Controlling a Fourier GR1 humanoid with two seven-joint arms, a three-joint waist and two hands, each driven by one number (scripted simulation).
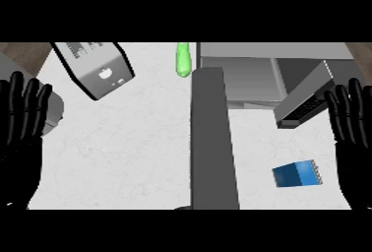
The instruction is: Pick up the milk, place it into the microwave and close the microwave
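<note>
A blue milk carton [296,174] lies on the white counter [123,147] at the lower right. The microwave [251,74] stands at the back right with its cavity showing, and its open door [212,138] juts toward me as a long dark grey slab down the middle. My right hand [350,128] is open at the right edge, fingers up, a short way right of the carton and apart from it. My left hand [23,118] is open at the left edge, fingers up, far from the carton.
A grey box with vents [94,69] lies tilted at the back left. A green object [183,59] lies at the back centre beside the microwave. A dark grey tilted panel [309,98] sits right of the cavity.
</note>
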